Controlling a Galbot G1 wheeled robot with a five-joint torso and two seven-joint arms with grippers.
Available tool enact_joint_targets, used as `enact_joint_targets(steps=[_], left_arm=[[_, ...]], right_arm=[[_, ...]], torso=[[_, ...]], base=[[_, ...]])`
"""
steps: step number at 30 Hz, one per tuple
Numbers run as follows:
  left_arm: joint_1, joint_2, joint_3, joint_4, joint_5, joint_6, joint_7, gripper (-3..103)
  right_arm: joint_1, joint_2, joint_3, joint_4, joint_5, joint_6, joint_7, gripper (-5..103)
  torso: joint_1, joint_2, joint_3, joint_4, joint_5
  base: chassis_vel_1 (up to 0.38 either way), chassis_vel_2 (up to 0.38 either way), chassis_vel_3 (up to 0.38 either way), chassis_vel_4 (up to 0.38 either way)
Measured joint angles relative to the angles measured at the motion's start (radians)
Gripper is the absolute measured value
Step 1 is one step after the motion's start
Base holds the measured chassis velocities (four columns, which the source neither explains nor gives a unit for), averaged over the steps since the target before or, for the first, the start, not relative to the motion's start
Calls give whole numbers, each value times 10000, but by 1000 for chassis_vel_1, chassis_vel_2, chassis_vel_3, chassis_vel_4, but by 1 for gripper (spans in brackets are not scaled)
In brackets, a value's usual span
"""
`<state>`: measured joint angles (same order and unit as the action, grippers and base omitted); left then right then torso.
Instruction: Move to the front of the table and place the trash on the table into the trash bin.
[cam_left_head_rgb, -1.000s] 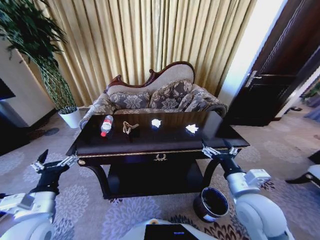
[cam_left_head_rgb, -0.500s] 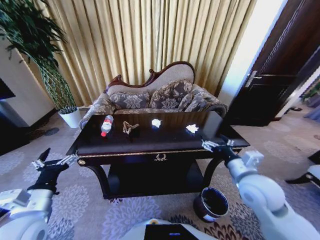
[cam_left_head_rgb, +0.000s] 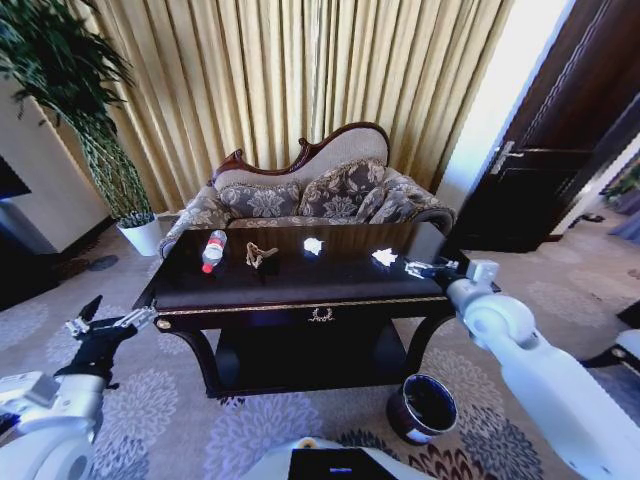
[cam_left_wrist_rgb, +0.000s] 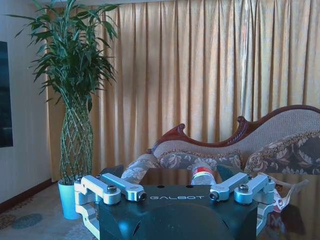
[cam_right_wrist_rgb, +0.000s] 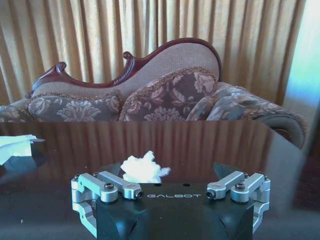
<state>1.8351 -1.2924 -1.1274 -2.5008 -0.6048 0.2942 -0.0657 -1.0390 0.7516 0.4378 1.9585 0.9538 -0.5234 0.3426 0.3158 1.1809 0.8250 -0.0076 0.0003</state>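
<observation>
Jaws spread wide on the right gripper (cam_left_head_rgb: 418, 268), levelled at the paper wad (cam_right_wrist_rgb: 144, 167) on the table (cam_left_head_rgb: 300, 285); light, crushable, best pinched across its middle. Left gripper (cam_left_head_rgb: 105, 325) is likewise held open, above table height, off the left front corner.

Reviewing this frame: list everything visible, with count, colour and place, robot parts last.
table: one, dark glossy wood with gold trim, centre, before the sofa.
bottle: one, clear with red label, lying on the table's left part.
wrapper scrap: one, tan, on the table right of the bottle.
paper wads: two, white, one mid-table, one toward the right.
trash bin: one, dark brown, on the carpet by the table's right front leg.
sofa: one, patterned with dark wood frame, behind the table.
plant: one, green, white pot, far left.
curtains: gold, along the back wall.
door: dark, at right.
left gripper: open, above table height by the table's left front corner.
right gripper: open, over the table's right part, near the right wad.
</observation>
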Motion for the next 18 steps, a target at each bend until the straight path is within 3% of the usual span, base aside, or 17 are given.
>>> enact_joint_targets(steps=[7,18], left_arm=[[38,-47,44,0,21,32,-5,100],[-5,-99,147,4,46,84,-3,100]], right_arm=[[2142,462,-1958,-1643,-85,40,148,100],[2887,881,-2799,-2613,-226,88,148,100]], torso=[[0,0,-1,3,-3],[-1,2,-2,1,-3]], base=[[0,0,0,0],[0,0,0,0]])
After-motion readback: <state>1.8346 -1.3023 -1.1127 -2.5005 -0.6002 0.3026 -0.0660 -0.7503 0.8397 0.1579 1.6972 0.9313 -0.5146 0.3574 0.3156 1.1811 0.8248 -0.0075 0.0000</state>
